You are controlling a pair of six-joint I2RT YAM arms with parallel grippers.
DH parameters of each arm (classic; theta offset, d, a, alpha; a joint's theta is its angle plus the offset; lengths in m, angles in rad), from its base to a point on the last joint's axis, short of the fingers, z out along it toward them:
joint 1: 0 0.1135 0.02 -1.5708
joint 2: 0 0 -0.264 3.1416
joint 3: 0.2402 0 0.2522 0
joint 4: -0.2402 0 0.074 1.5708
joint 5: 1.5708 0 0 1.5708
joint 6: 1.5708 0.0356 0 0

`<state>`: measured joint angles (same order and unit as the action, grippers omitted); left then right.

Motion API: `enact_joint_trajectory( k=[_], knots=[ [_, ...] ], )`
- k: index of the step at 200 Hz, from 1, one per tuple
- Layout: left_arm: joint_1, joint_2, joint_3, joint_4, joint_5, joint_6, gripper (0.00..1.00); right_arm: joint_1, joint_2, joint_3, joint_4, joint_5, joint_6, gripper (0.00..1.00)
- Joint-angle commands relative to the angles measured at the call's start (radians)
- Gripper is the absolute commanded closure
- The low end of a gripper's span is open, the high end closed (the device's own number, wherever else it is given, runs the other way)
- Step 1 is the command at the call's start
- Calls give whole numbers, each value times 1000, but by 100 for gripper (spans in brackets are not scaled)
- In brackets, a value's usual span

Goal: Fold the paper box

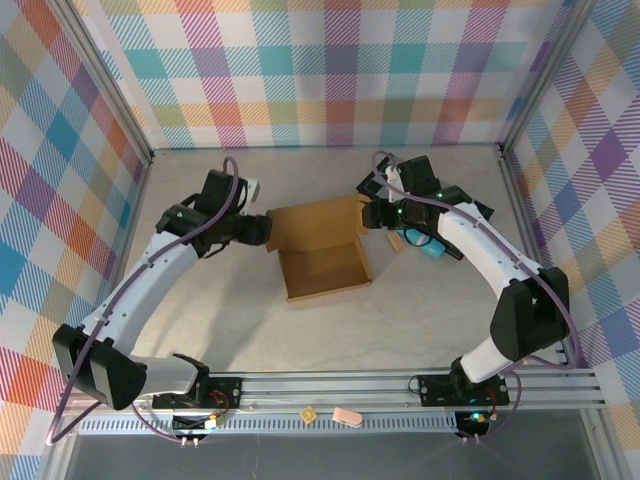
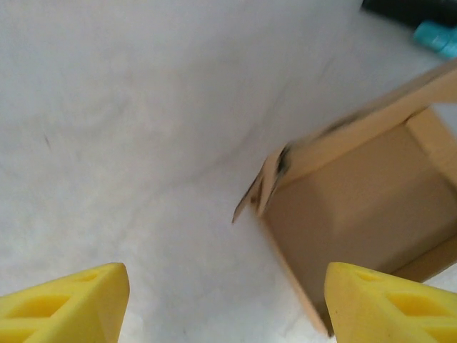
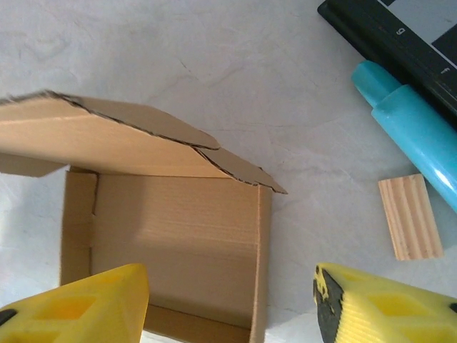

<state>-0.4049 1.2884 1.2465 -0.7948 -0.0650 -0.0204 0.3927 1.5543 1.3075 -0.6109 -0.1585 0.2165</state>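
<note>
On the table, paper box with upright walls, lid flap ajar.

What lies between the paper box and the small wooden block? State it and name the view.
Nothing: the right wrist view shows a bare stretch of table between the paper box and the wooden block.

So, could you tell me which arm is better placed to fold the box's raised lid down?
Probably the right: the right gripper, open, has the lid flap squarely ahead, while the left gripper, also open, has the paper box off to one side.
</note>
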Motion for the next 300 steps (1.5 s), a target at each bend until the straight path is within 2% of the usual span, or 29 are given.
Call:
enact_joint_trajectory(
  k=[1,28,58,85,111,137,169,201,233,252,279,300],
  knots=[
    [37,-44,-77,132,99,-56,28,-2,39,0,65,-4,-130,38],
    [41,29,-71,146,143,-17,31,-2,85,34,65,-4,-177,38],
    [42,55,-95,197,71,7,33,-2,149,83,63,-33,-196,40],
    [41,50,-145,277,89,20,36,-1,183,106,63,-46,-200,43],
    [39,85,-158,314,130,17,47,-1,189,111,68,-60,-198,48],
    [21,101,-151,348,122,9,55,0,192,115,64,-70,-195,54],
    [-6,140,-125,344,108,2,68,3,194,129,59,-70,-180,68],
    [-23,171,-122,352,82,-50,83,16,195,127,59,-65,-162,74],
    [-35,181,-122,371,55,-90,86,36,185,116,61,-31,-135,81],
    [-38,181,-121,388,32,-153,90,49,177,117,62,3,-99,86],
    [-46,181,-125,432,-12,-281,100,72,162,106,83,50,8,95],
    [-54,195,-118,465,-36,-364,100,99,143,91,109,124,115,100]
  ],
)
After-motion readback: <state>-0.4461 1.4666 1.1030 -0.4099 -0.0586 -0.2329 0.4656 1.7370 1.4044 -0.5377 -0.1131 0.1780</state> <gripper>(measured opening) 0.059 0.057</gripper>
